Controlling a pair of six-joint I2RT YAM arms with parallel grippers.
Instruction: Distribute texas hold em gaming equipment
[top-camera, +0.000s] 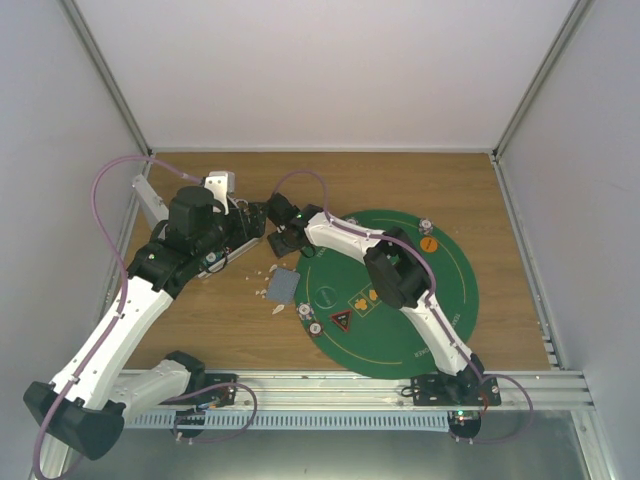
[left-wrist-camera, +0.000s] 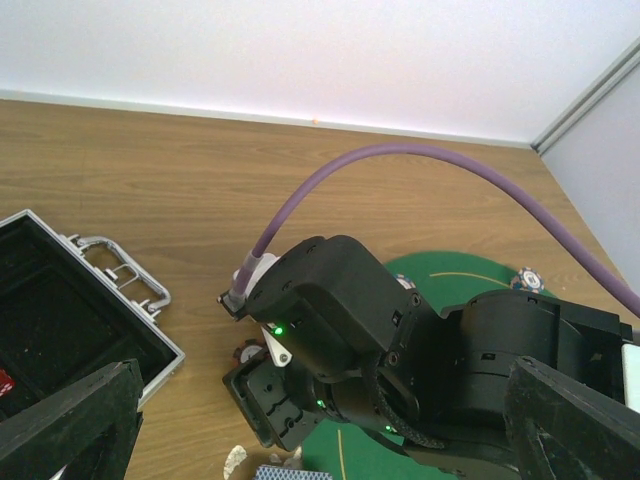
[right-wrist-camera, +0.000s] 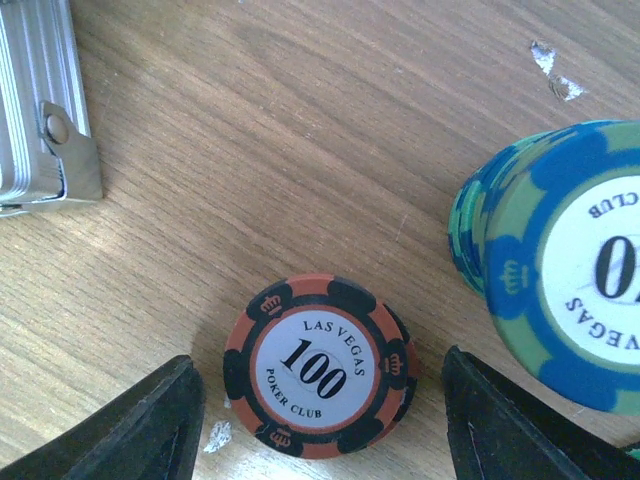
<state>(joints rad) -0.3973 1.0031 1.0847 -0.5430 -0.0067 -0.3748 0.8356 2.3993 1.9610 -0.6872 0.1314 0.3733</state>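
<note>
An orange-and-black "100" poker chip stack (right-wrist-camera: 318, 367) lies on the wood between the fingers of my open right gripper (right-wrist-camera: 318, 420), not touched by either. A taller blue-and-green chip stack (right-wrist-camera: 560, 260) stands just right of it. In the top view my right gripper (top-camera: 283, 238) is down beside the silver case (top-camera: 222, 232). A grey-blue card deck (top-camera: 283, 287) lies at the mat's left edge, with chips (top-camera: 303, 311) near it. The red-triangle token (top-camera: 341, 321) and an orange token (top-camera: 428, 243) lie on the green mat (top-camera: 440, 300). My left gripper (left-wrist-camera: 320, 440) is open and empty, looking at the right arm's wrist.
The silver case (left-wrist-camera: 150, 345) is open with a black lining, left of the right gripper; its latch corner also shows in the right wrist view (right-wrist-camera: 45, 110). Small white scraps (top-camera: 272, 268) lie on the wood. Another chip (top-camera: 427, 226) sits at the mat's far edge.
</note>
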